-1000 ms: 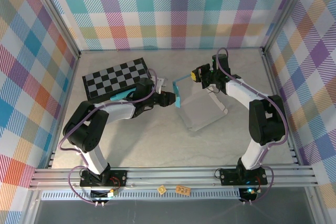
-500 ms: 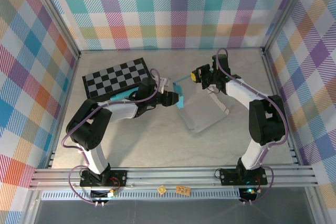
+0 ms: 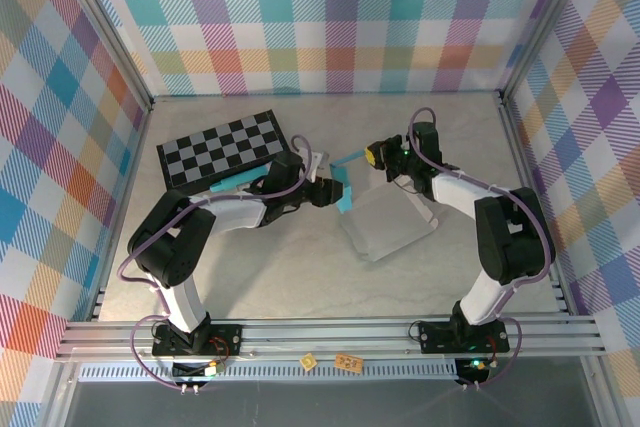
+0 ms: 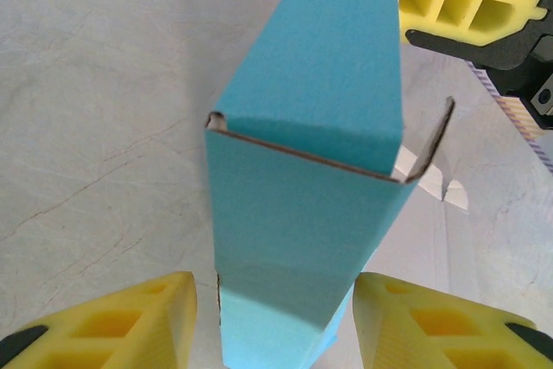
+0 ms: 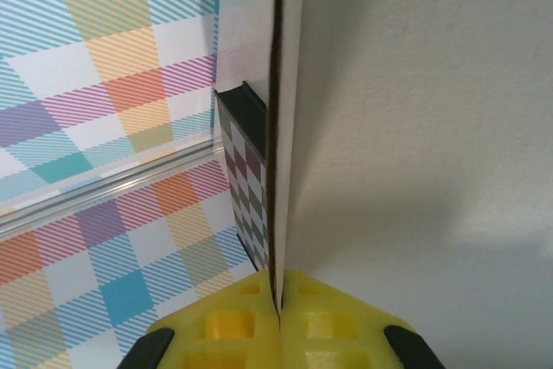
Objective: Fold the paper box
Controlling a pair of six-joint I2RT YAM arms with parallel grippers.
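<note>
The paper box point(image 3: 388, 223) lies partly folded in the middle of the table, whitish inner face up, with a turquoise wall standing at its far left corner. My left gripper point(image 3: 338, 193) straddles that wall. In the left wrist view the turquoise wall point(image 4: 302, 136) rises between the yellow fingers point(image 4: 130, 321) of my left gripper point(image 4: 275, 317), with a narrow gap on the left side. My right gripper point(image 3: 375, 153) is shut on the box's far edge. In the right wrist view a thin cardboard edge point(image 5: 281, 170) runs into the closed right gripper point(image 5: 279, 300).
A black-and-white checkered board point(image 3: 222, 147) with a black edge lies at the back left, just behind my left arm; it also shows past the cardboard point(image 5: 246, 187). Plaid walls and aluminium rails enclose the table. Two small cards point(image 3: 348, 359) sit on the front rail.
My left gripper has barely moved at the turquoise wall and its jaws have widened slightly. The right gripper and the box's far edge have shifted a little nearer, and the white panel lies flatter.
</note>
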